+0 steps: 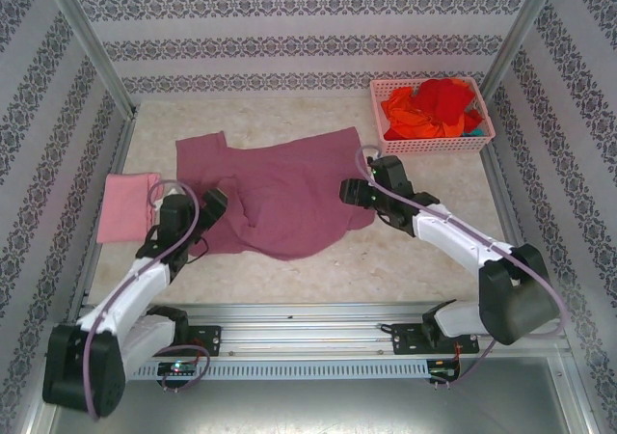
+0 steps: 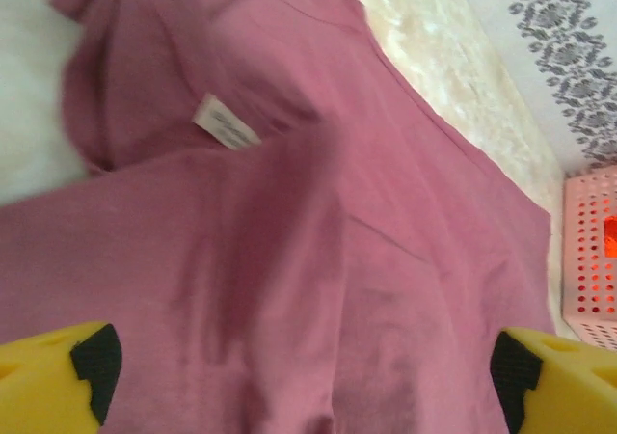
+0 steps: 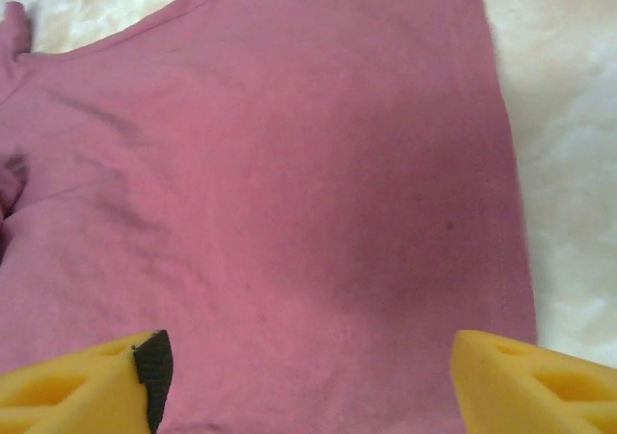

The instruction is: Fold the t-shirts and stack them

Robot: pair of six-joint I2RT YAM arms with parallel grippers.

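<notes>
Two pincers, the left gripper and right gripper, are spread wide and empty above a rumpled maroon shirt on the table. A folded pink shirt lies left; red and orange shirts fill the far-right basket.

Clad in white along left arm and right arm, black at joints and bulky shoulder housings. Looped with lilac cable. Tipped with yellow wedge fingers carrying black inner pads.

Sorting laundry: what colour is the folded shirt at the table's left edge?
Light pink shirt; top external view.
</notes>
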